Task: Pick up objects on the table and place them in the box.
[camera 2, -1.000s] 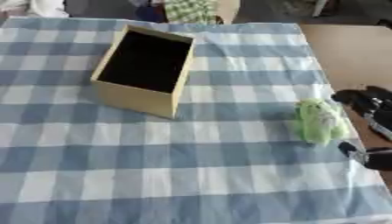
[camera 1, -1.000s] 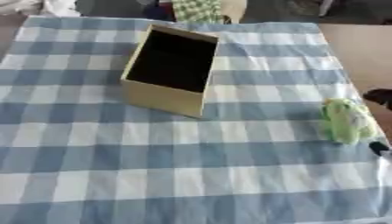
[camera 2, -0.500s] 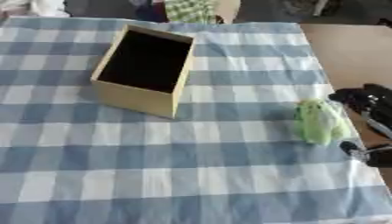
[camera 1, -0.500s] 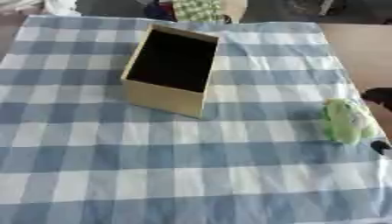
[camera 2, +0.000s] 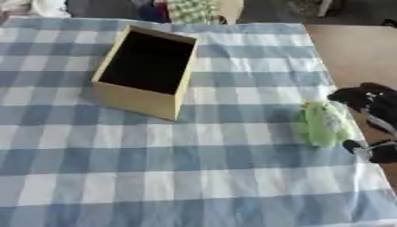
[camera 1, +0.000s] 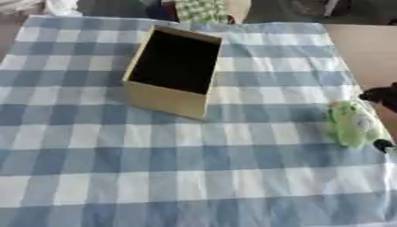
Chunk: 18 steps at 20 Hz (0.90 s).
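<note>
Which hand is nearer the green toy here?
Right. The right hand is beside the green toy on its right, fingers either side of its right edge, at the tablecloth's right border. The left hand shows in neither view.

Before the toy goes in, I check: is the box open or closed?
Open. The box has no lid on top, and its dark inside shows from above. The green toy lies outside it.
</note>
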Motion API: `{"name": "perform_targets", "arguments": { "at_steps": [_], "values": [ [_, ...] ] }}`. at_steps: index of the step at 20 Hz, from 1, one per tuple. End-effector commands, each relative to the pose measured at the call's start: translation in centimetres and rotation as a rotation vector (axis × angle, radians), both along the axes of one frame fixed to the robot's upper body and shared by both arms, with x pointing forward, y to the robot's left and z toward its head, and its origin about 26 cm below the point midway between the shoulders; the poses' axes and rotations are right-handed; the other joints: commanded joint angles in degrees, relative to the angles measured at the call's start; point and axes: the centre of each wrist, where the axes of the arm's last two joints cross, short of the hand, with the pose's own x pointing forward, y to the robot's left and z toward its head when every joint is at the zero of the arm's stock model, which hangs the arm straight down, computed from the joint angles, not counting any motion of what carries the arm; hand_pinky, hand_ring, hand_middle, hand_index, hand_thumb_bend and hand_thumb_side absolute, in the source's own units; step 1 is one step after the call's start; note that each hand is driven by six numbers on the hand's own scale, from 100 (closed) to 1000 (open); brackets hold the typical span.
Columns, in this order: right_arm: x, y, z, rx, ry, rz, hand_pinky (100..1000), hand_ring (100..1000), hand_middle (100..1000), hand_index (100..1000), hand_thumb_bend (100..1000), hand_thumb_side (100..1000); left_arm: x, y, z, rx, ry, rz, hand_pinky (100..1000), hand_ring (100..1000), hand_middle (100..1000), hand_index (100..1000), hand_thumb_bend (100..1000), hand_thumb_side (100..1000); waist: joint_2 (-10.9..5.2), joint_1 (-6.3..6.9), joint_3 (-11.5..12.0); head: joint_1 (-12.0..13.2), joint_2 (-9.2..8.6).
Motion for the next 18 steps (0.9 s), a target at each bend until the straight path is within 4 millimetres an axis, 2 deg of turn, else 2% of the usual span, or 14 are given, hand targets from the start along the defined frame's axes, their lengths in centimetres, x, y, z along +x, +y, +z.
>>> {"name": "perform_targets", "arguments": {
  "at_steps": [1,8,18],
  "values": [
    [0.6,-1.2,1.0,-0.03,0.019,-0.003,996,932,918,1000,376,100,-0.2,-0.1,0.7,0.011,-0.025,-0.007,398,695,767,644,100,732,-0.6,0.07,0.04,-0.22,-0.56],
    [1.3,-2.8,0.4,-0.021,0.081,-0.02,994,932,917,1000,346,100,-0.2,-0.1,0.7,0.013,-0.022,-0.009,397,696,769,644,100,732,-0.27,0.1,0.16,-0.42,-0.49],
    [2.1,-2.7,0.6,0.005,0.134,0.031,986,927,910,1000,301,101,-0.2,-0.2,0.7,0.013,-0.016,-0.012,396,698,772,644,100,733,0.01,-0.13,0.42,-0.67,-0.33]
  ]
}}
